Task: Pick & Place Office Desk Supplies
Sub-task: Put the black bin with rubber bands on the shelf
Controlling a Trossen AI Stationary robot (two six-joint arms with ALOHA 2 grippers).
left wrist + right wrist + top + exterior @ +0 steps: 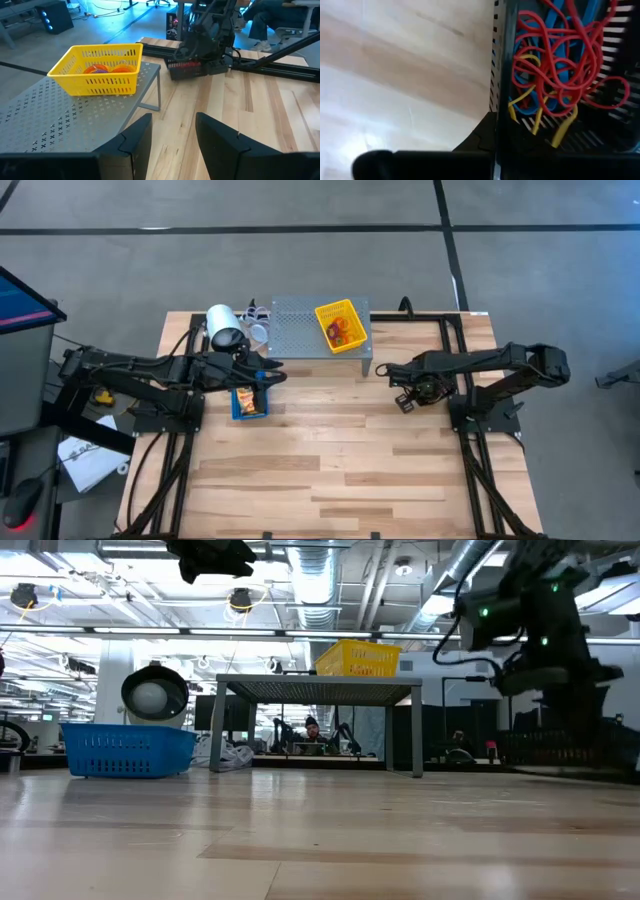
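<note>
rubber bands (555,65) under right gripper (408,392)

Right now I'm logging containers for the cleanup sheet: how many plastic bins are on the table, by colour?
Yellow bin, on the grey shelf: 1
Blue bin, under the left hand: 1
Black bin, under the right hand, holding red, blue and yellow rubber bands: 1
Total: 3

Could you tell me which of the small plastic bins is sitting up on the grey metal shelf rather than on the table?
The yellow bin is the one on the grey perforated shelf. The blue bin and the black bin both rest on the wooden table.
</note>
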